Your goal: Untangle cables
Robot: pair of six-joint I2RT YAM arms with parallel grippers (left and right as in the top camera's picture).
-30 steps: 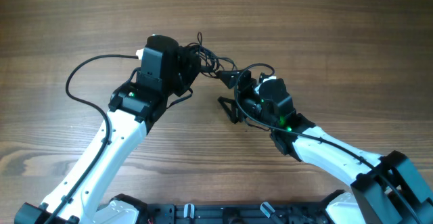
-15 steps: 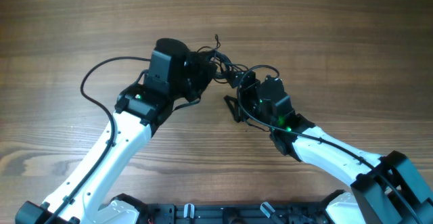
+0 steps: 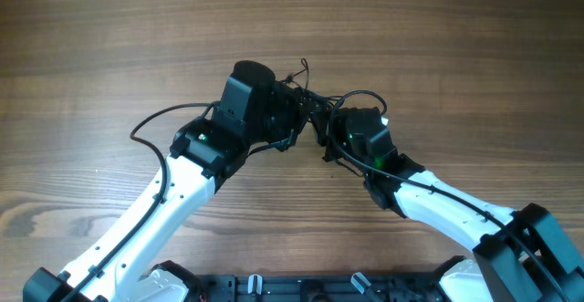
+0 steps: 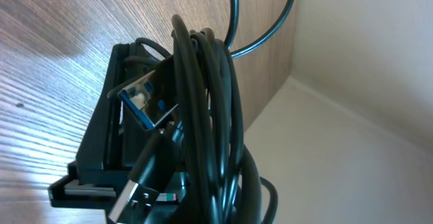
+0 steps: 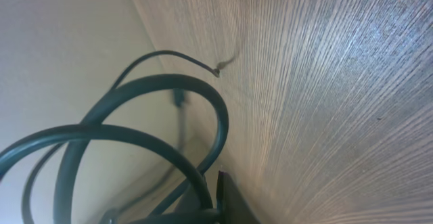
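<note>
Since the job is pulling this knot apart, it makes sense that the left gripper (image 3: pixel 290 112) is clamped tight on the cables (image 4: pixel 203 116). Its wrist view shows the black bundle running right across the fingers, with a silver plug (image 4: pixel 143 191) hanging at lower left and a blue plug (image 4: pixel 143 109) poking out above it. My guess is it's the anchor, so the other side has something to pull against.

The right gripper (image 3: pixel 323 127) is pressed together too, nosed up against the same tangle a bit above centre in the overhead frame. I honestly can't tell if it has a strand pinched or nothing at all. Its own camera only gives big blurry loops at lower left and bare table (image 5: pixel 325 82).

From above, both wrists cover most of the knot, so how many cords there are and where they cross is anyone's guess. The thicker wire (image 3: pixel 151 127) curling left of the left arm looks like the robot's own, not part of the tangle.
</note>
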